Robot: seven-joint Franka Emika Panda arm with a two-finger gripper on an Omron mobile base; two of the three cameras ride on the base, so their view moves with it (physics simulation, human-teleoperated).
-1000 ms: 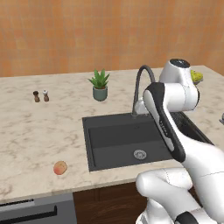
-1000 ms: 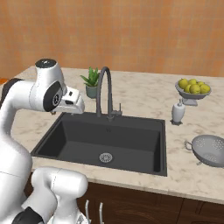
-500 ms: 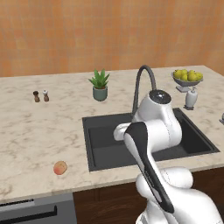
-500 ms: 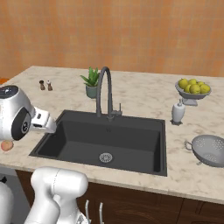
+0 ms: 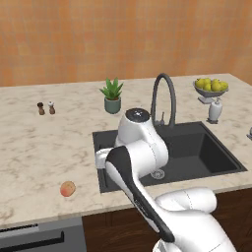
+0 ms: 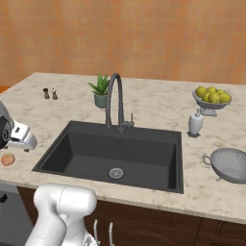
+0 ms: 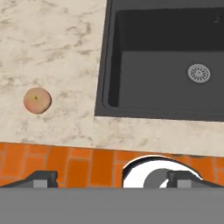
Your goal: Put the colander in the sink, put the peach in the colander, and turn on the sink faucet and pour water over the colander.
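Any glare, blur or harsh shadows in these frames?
Left base view: flat even light, soft render, the peach casting only a faint shadow. Right base view: no glare on the colander. Hand view: the sink interior is dark but readable, its drain crisp.

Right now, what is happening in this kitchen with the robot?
The white robot arm's open hand holds nothing and looks down over the counter edge. The small orange-pink peach lies on the marble counter left of the dark rectangular sink. The silver perforated colander sits on the counter to the sink's right. The sink holds neither yet.
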